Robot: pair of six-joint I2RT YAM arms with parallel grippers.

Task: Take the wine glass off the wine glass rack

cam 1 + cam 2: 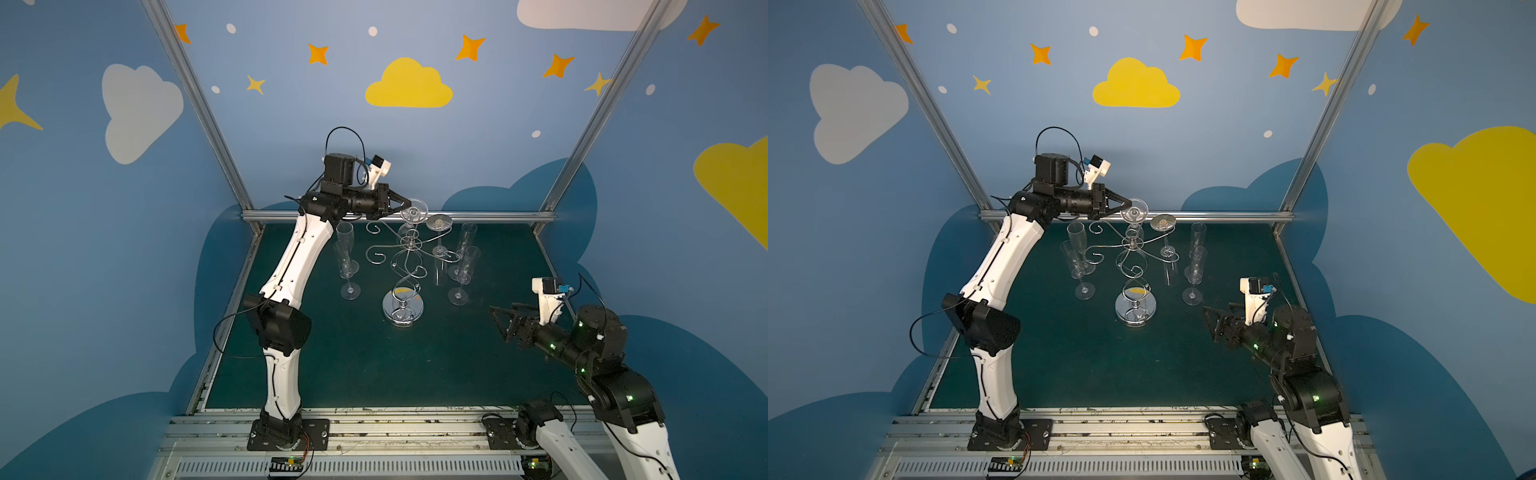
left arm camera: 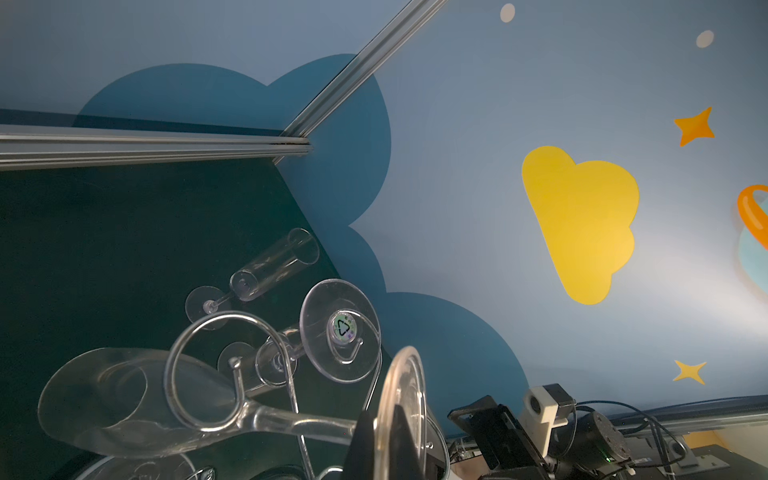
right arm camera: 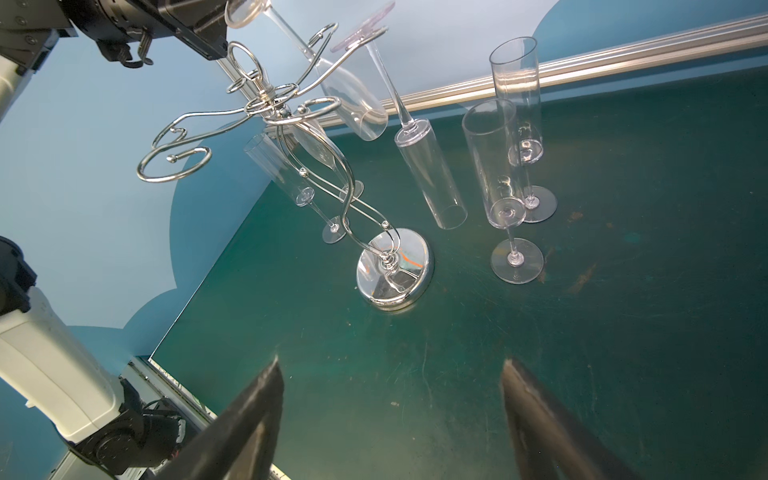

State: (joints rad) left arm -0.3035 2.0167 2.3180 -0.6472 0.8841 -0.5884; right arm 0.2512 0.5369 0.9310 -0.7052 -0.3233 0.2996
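Left wrist view: fingers [image 2: 362, 453] partly behind wine glass [image 2: 291, 423] foot.

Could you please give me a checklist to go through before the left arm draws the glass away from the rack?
1. Left gripper shut on the foot of the wine glass: ok.
2. Stem free of the wine glass rack: cannot tell; a chrome curl overlaps the glass in the left wrist view.
3. Rack's base flat on the table: ok.
4. Second hanging glass apart from the held one: ok, though close beside it.
5. Right gripper open and away from the rack: ok.
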